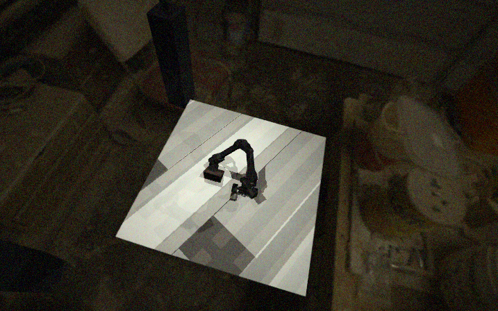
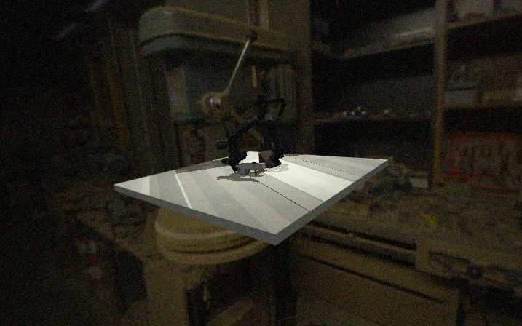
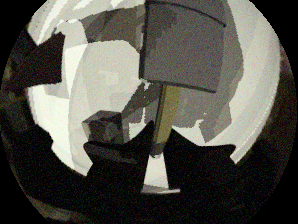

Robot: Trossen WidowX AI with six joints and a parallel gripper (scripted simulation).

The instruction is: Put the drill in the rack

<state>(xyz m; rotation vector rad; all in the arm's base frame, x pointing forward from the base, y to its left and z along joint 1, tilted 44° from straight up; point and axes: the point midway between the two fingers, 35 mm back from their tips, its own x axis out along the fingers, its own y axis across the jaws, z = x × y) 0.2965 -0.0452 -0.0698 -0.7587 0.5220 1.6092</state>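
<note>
A grey block (image 3: 185, 50) (image 2: 252, 166) (image 1: 233, 197) sits above the table, large at the top of the wrist view. A yellow rod with a dark end, seemingly the drill (image 3: 166, 110), reaches from under the block's edge to my fingertips. My gripper (image 3: 156, 123) is shut on it, close beside the block. In the top and exterior views my gripper and the fixture are small and dark. I cannot make out the key. A small dark box (image 3: 104, 127) stands on the table left of the fingers in the wrist view. I cannot tell if it is the rack.
The pale striped table (image 1: 281, 216) (image 2: 230, 198) (image 3: 102, 75) has dark shadow patches. The arm's reddish-brown base (image 1: 213, 175) (image 3: 47, 60) stands close by, left of the fixture in the top view. The room around the table is dim.
</note>
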